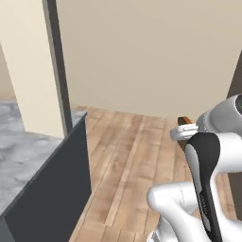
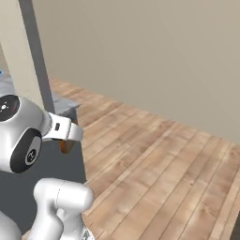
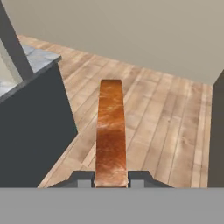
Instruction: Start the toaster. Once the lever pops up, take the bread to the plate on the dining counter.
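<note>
The bread (image 3: 110, 131) is pinched edge-on between the jaws of the gripper (image 3: 110, 183), one dark fingertip (image 3: 83, 180) pressed to each flat face, so that only its brown crust edge is seen running away from the hand in the hand view. In the left base view a small part of the slice (image 1: 185, 120) is seen above the white hand, held in the air over the wooden floor (image 1: 132, 160). The marble bench (image 1: 23, 156) with its dark grey base lies to the left of the arm, apart from the slice, beside a cream pillar (image 1: 33, 71). A plain beige wall (image 1: 151, 52) stands behind.
</note>
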Tool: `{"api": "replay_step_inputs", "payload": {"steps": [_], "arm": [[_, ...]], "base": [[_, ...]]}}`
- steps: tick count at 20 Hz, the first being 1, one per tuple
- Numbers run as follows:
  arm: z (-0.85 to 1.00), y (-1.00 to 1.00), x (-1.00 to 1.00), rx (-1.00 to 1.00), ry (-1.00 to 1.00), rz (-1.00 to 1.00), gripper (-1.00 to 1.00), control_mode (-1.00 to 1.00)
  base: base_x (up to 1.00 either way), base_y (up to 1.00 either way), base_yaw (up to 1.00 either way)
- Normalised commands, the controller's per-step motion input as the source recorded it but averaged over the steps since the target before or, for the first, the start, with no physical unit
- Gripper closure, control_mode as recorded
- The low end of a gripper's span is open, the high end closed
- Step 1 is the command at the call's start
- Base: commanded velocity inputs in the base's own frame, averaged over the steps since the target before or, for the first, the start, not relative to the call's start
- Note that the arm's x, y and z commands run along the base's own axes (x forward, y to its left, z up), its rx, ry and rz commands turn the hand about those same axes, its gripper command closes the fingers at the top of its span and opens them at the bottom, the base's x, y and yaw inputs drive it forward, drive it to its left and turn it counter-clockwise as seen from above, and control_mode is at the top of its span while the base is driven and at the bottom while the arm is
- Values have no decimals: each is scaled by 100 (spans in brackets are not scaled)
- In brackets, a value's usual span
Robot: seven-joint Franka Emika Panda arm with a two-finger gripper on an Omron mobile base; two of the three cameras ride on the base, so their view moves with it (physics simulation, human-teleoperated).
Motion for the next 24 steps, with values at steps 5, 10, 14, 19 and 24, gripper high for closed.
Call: {"api": "replay_step_inputs", "payload": {"steps": [5,10,14,19,24], "arm": [[0,0,0,0,0,0,100,100],[0,0,0,0,0,0,100,100],[0,0,0,0,0,0,100,100],[0,0,0,0,0,0,100,100],[0,0,0,0,0,0,100,100]], "base": [[100,-78,1],[100,-63,6],[100,-71,11],[100,-67,16],[100,-57,26]]}}
